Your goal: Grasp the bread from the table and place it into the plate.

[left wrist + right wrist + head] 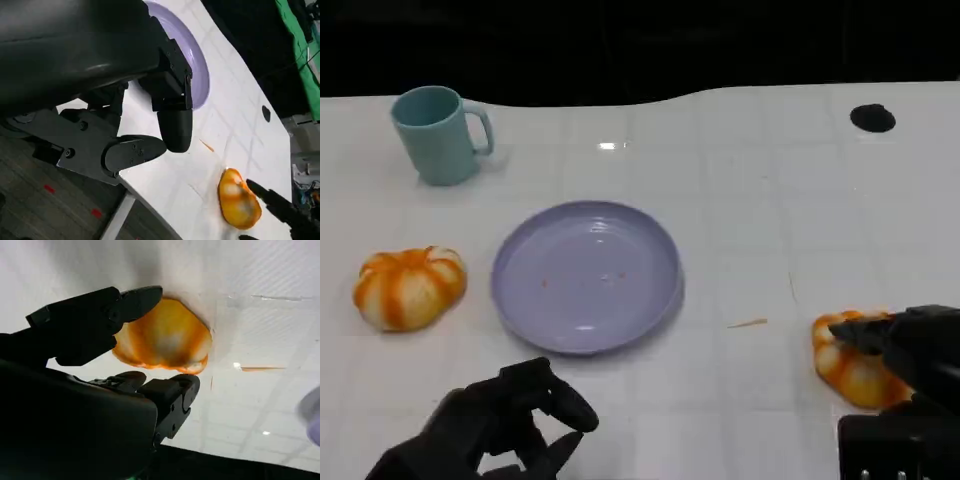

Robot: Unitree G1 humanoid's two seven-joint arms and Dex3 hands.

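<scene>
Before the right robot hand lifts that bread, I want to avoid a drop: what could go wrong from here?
The right robot hand has fingers on opposite sides of the bread, but the grip looks shallow, so the bread may slip. The bread lies near the table's front edge, so a nudge could push it off. A second bread lies left of the plate; don't mix them up.

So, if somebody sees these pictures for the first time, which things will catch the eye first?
Probably the round lilac plastic plate at the middle of the white table, bare of bread. Next, two orange-and-white pumpkin-shaped bread rolls: one lies left of the plate, the other at the right edge, where the black right hand has its fingers around it. A teal mug stands far left.
</scene>
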